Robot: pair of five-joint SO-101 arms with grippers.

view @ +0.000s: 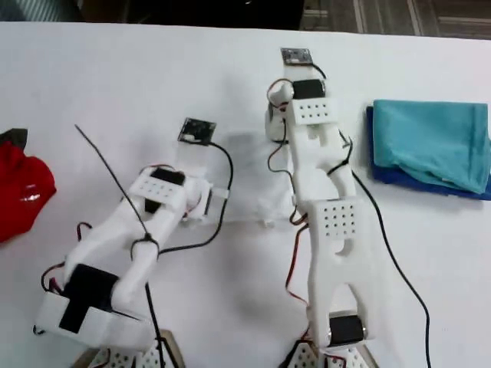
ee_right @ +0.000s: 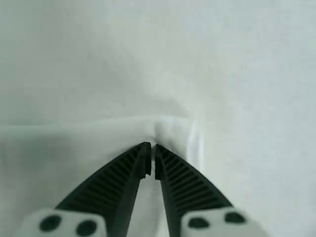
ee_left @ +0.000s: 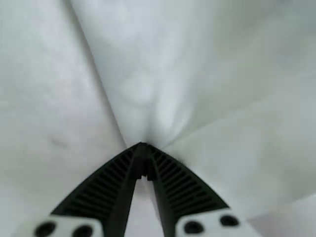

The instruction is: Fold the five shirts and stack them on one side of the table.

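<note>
A white shirt (view: 249, 180) lies spread on the white table between the two arms. My left gripper (ee_left: 143, 150) is shut on a pinched ridge of the white shirt (ee_left: 148, 98); from above it sits at the shirt's left edge (view: 205, 201). My right gripper (ee_right: 152, 150) is shut on a folded corner of the white shirt (ee_right: 168, 126), at its far right edge in the high view (view: 275, 126). A folded teal shirt (view: 433, 138) rests on a folded blue shirt (view: 399, 178) at the right side. A crumpled red shirt (view: 21, 188) lies at the left edge.
The white table (view: 115, 69) stretches behind the arms. Black cables (view: 107, 172) run over the left arm and beside the right arm (view: 399, 268). The arm bases stand at the near edge.
</note>
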